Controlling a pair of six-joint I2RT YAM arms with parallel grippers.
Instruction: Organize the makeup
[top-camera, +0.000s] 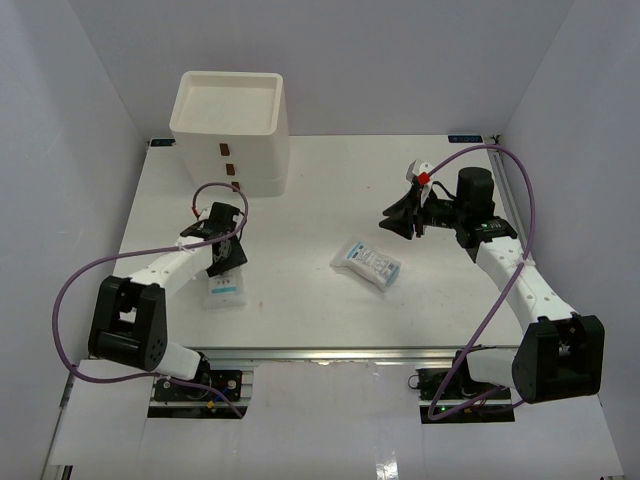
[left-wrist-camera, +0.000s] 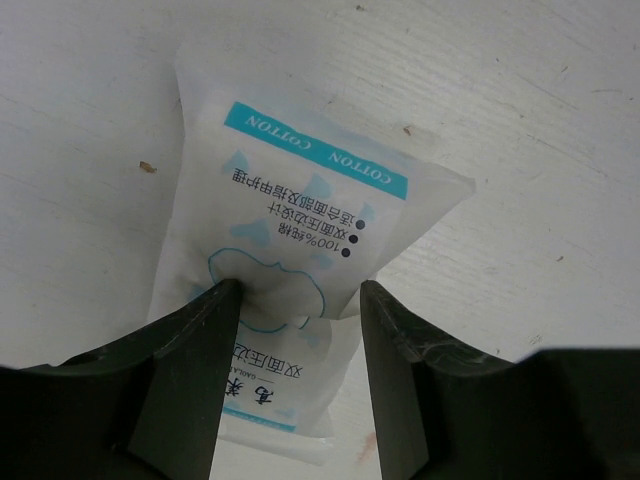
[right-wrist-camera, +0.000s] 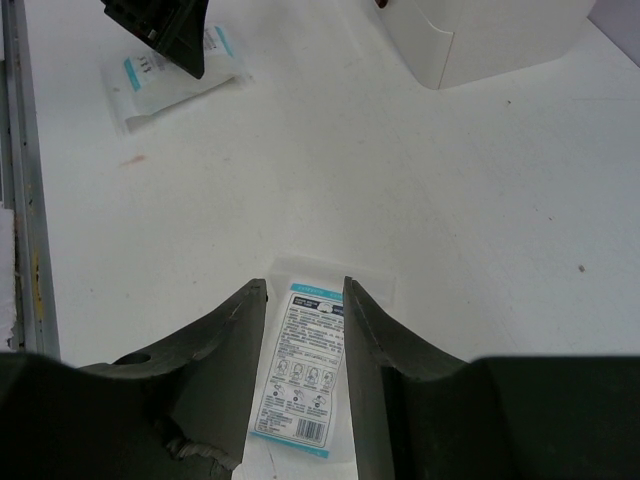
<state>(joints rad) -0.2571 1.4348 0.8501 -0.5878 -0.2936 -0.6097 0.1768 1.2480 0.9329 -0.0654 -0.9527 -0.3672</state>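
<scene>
Left wrist: "COTTON COTTON", "100%" readable on sachet pack (left-wrist-camera: 300, 200); left hand (left-wrist-camera: 300, 290) spread, straddling it. Right hand (right-wrist-camera: 302, 285) spread, angled over second sachet pack (right-wrist-camera: 300, 370).

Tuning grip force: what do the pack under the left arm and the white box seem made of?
The cotton pad pack looks like thin glossy plastic film: it wrinkles, and white padding shows behind the teal print. The white box looks like rigid matte plastic, with smooth walls and rounded corners, though coated board is possible.
</scene>
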